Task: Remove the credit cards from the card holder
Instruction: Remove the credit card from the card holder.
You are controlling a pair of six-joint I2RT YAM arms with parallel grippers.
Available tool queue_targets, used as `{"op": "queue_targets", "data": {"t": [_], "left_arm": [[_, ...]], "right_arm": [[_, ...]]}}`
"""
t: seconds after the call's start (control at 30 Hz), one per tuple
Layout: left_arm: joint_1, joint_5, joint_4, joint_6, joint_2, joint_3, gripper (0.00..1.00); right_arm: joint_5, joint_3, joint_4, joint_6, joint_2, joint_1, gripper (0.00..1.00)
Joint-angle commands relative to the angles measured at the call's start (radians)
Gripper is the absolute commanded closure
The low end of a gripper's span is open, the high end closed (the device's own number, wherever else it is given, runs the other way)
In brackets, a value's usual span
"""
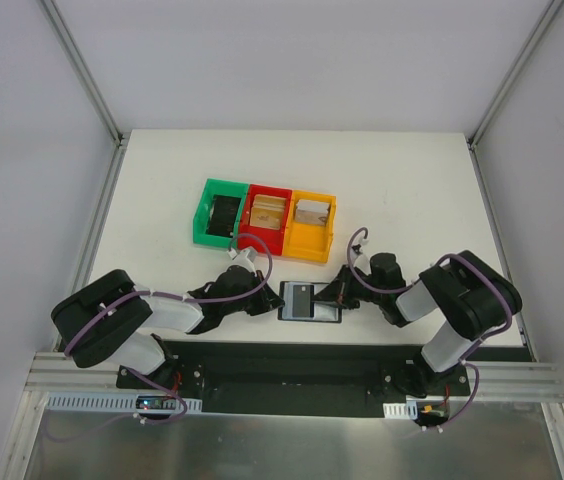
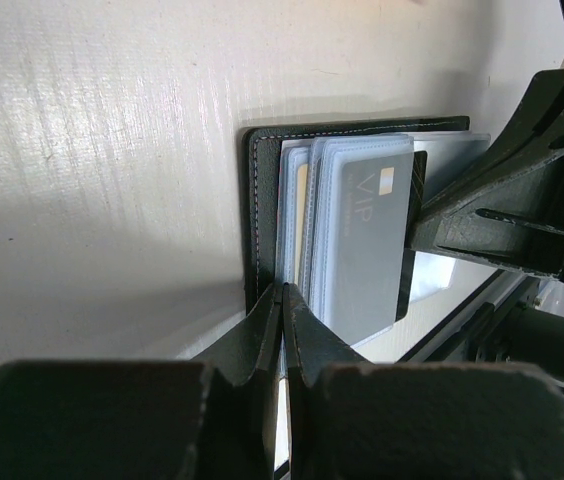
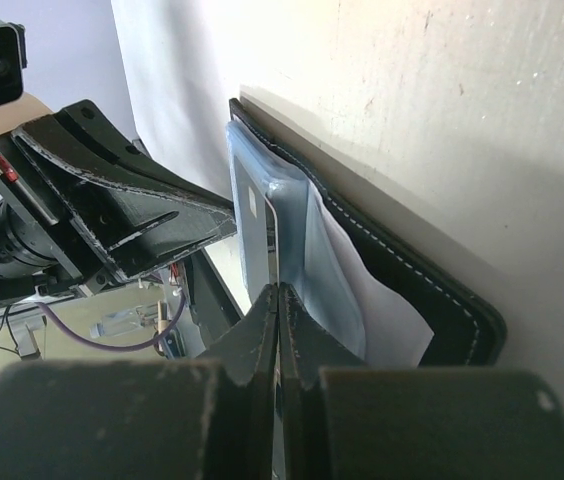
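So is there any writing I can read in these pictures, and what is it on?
"VIP": on the grey card in the open black wallet, in the left wrist view.
Nothing else is readable; the coloured bins show no legible text.

Just one readable mark: "VIP", pale caps on the grey-blue card (image 2: pixel 362 250) in the card holder (image 2: pixel 260 200) – printed near card's far end, right beside a small gold chip sq. Legible in left wrist view only – too small from top cam

Bright light; soft shadow beside card holder (image 2: pixel 260 200); foreground blurred.
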Motion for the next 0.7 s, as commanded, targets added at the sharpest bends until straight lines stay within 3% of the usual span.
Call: {"op": "queue_targets", "data": {"t": [0.0, 0.67], "left_arm": [[-0.013, -0.033, -0.106, 0.019, 0.002, -0.034, 1.00], [-0.015, -0.035, -0.112, 0.020, -0.001, -0.034, 1.00]], "right_arm": [[-0.031, -0.011, 0.000, -0.034, -0.048, -0.012, 0.99], [-0.034, -0.009, -0.189, -0.141, -0.167, -0.055, 0.99]]}}
